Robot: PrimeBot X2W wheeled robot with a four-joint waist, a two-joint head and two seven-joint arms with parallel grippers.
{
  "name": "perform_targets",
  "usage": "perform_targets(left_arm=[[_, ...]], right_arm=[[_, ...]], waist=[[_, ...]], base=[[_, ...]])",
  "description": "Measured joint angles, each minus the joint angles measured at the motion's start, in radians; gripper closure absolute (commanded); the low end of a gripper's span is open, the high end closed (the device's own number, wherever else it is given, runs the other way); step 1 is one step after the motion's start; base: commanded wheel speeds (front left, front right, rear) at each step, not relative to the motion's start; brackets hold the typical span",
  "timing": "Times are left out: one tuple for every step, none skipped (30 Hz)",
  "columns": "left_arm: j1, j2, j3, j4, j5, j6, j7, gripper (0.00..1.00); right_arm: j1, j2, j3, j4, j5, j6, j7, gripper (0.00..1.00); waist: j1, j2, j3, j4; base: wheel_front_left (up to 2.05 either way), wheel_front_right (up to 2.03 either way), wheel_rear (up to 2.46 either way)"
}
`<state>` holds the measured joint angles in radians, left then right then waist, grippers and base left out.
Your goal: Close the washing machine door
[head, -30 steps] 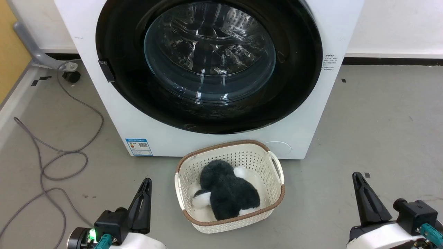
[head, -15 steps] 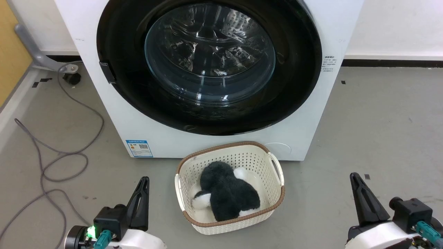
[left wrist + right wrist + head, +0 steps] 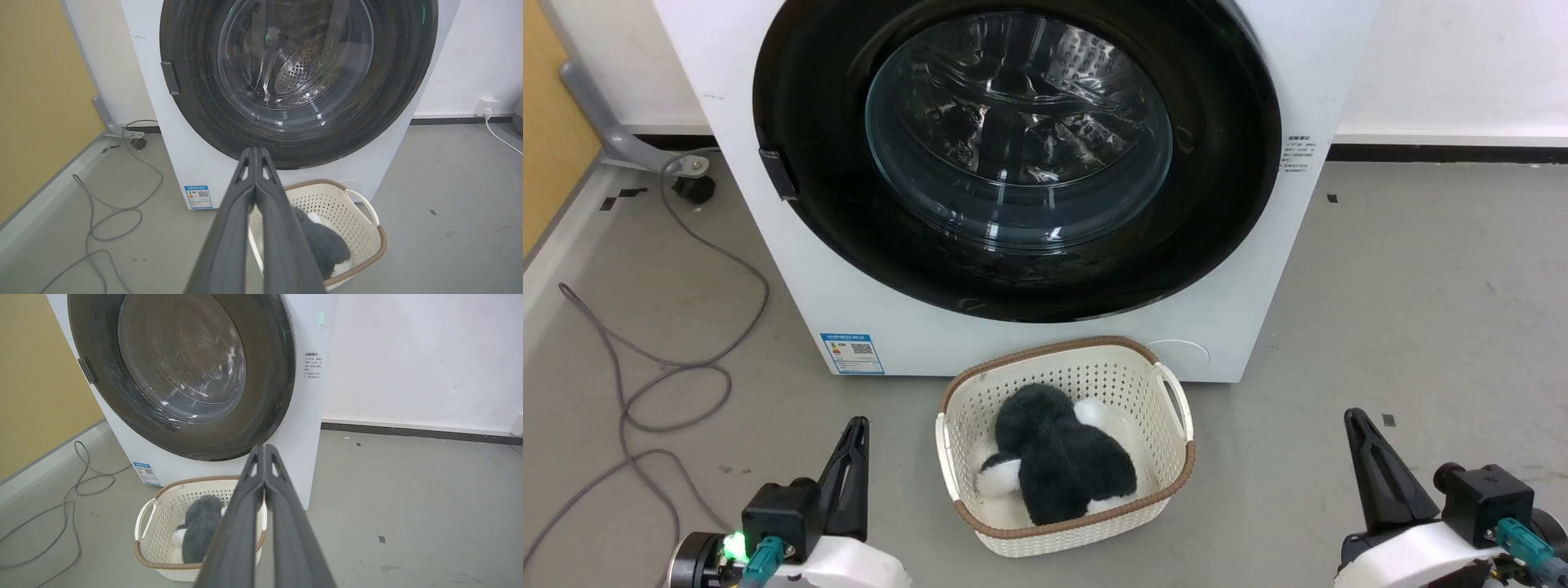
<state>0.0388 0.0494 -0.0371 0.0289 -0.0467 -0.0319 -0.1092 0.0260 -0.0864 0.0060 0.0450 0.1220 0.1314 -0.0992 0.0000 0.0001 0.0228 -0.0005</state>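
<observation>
The white washing machine (image 3: 768, 269) stands straight ahead on the floor. Its door (image 3: 1019, 139), a black-rimmed disc with a domed glass centre, lies flat against the front, and the steel drum shows through the glass. The door (image 3: 294, 61) also faces the left wrist view, and the door (image 3: 184, 363) appears at an angle in the right wrist view. My left gripper (image 3: 856, 429) is low at the left, shut and empty, its fingers (image 3: 255, 155) pressed together. My right gripper (image 3: 1354, 420) is low at the right, likewise shut and empty, fingertips (image 3: 263, 451) touching. Both hang well short of the machine.
A cream perforated basket (image 3: 1176, 408) holding a dark and white plush toy (image 3: 1054, 457) sits on the floor right before the machine, between my grippers. A grey cable (image 3: 670, 367) loops over the floor at the left. Open grey floor lies to the right.
The background has slid down a little, so the camera moved. Both grippers sit slightly further left in the view. The door and basket stay as they were.
</observation>
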Motion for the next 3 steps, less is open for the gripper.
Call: perform_targets(left_arm=[[0.000, 0.000, 0.001, 0.000, 0.000, 0.002, 0.001, 1.00], [-0.001, 0.000, 0.002, -0.001, 0.000, 0.003, 0.003, 1.00], [-0.002, 0.000, 0.002, -0.001, 0.001, 0.003, 0.004, 1.00]], right_arm=[[0.000, 0.000, 0.000, -0.001, -0.001, 0.000, 0.001, 1.00], [0.000, 0.001, 0.000, -0.002, -0.002, 0.000, 0.002, 1.00], [0.000, 0.002, 0.000, -0.002, -0.004, 0.000, 0.002, 1.00]], waist=[[0.0000, 0.0000, 0.000, 0.000], [0.0000, 0.0000, -0.001, 0.000], [0.0000, 0.0000, -0.001, 0.000]], base=[[0.00, 0.00, 0.00], [0.00, 0.00, 0.00], [0.00, 0.00, 0.00]])
